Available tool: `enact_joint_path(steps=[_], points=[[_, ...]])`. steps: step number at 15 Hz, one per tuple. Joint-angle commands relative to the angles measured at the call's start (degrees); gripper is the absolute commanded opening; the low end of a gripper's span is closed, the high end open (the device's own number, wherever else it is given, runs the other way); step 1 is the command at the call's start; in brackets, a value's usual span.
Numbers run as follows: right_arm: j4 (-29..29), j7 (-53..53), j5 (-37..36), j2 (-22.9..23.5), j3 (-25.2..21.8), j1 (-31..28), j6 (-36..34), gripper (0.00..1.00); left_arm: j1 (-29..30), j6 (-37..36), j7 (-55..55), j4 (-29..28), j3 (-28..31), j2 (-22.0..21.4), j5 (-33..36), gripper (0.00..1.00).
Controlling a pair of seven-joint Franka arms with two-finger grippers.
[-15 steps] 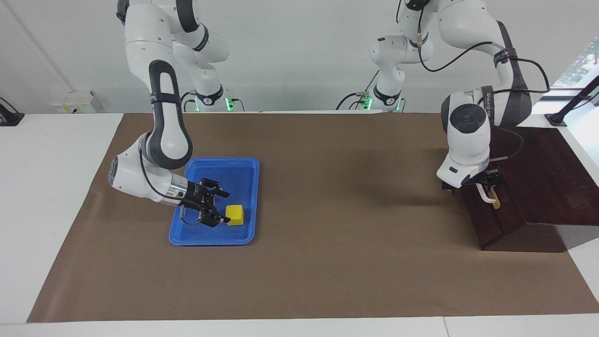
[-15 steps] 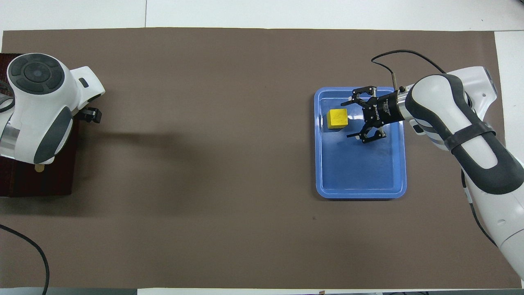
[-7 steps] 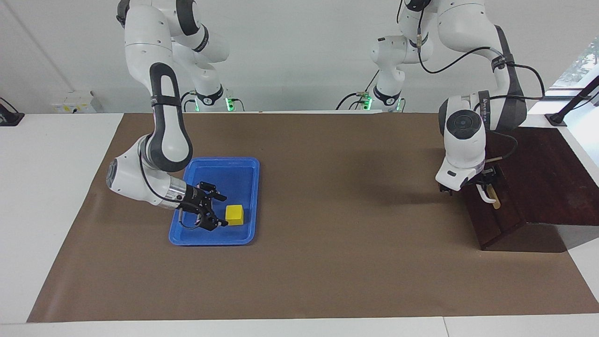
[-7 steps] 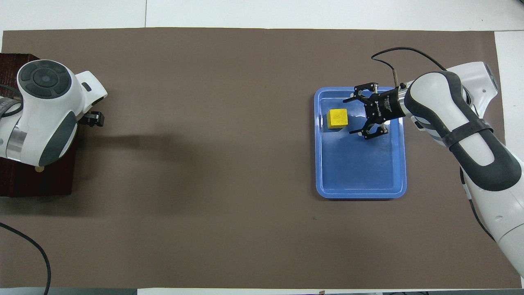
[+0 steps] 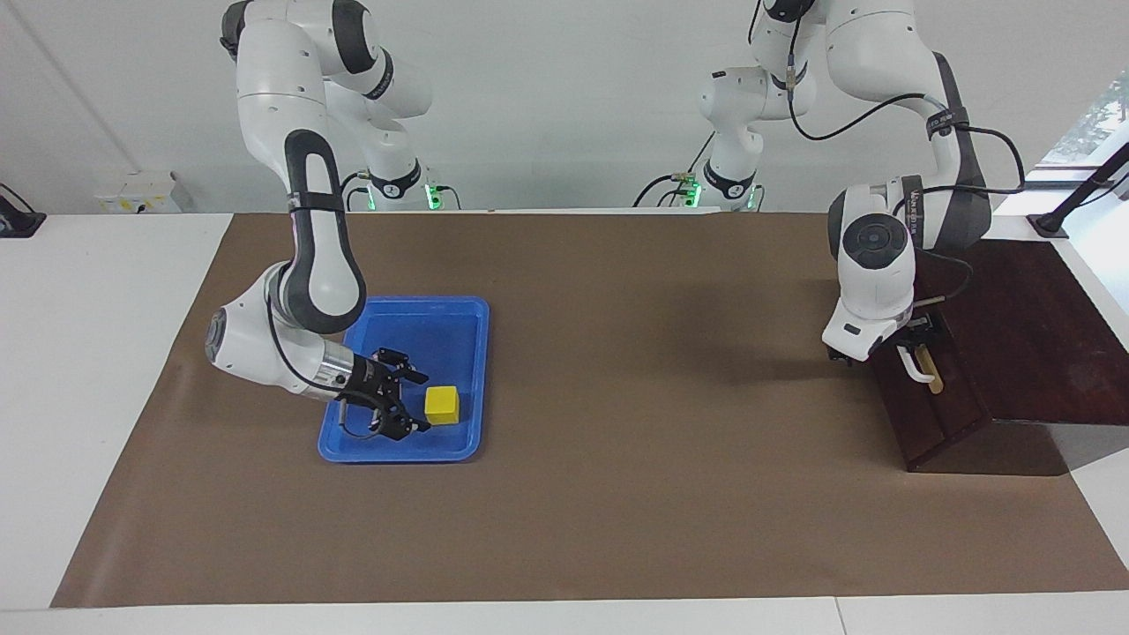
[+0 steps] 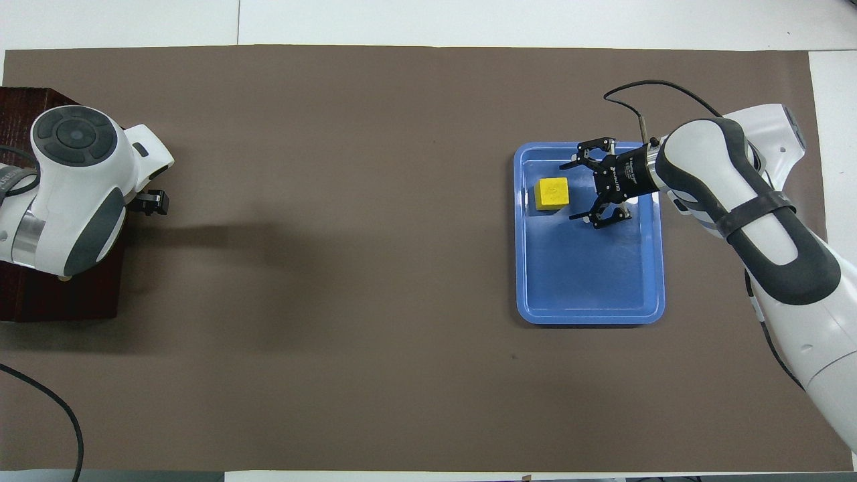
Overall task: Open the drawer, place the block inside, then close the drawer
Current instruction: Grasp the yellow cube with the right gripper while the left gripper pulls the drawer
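The yellow block (image 5: 442, 405) lies in the blue tray (image 5: 459, 339), in the part farther from the robots; it also shows in the overhead view (image 6: 552, 193). My right gripper (image 5: 417, 404) is open and low in the tray, right beside the block on the side toward the right arm's end, fingers apart from it (image 6: 572, 191). The dark drawer (image 5: 948, 407) with its white bar handle (image 5: 920, 367) looks closed in the dark cabinet (image 5: 1023, 335). My left gripper (image 5: 917, 333) is at the handle's upper end; it is open.
The blue tray (image 6: 589, 314) lies on the brown mat toward the right arm's end. The cabinet (image 6: 67, 301) stands at the left arm's end of the table. A cable hangs in the air from the left arm.
My right gripper has sunk lower in the tray and stays open beside the block. My left hand has shifted a little along the cabinet's front, baring more of the handle. The block has not moved.
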Motion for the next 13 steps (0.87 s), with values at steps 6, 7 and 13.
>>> enact_joint_path(steps=[6,7,13], points=[[1.4,4.3,-0.6,0.6,0.3,0.8,0.1,1.00,-4.0,0.6,-1.1,-2.3,-0.7,-1.1,0.7,1.00],[1.4,4.3,-0.5,0.6,0.3,0.9,0.0,1.00,-5.1,0.3,-1.1,-2.1,-0.7,-1.1,0.4,1.00],[1.2,4.2,-0.6,0.6,0.3,0.8,0.2,1.00,-10.6,-0.9,-1.1,-1.6,-0.8,-1.1,-3.0,1.00]])
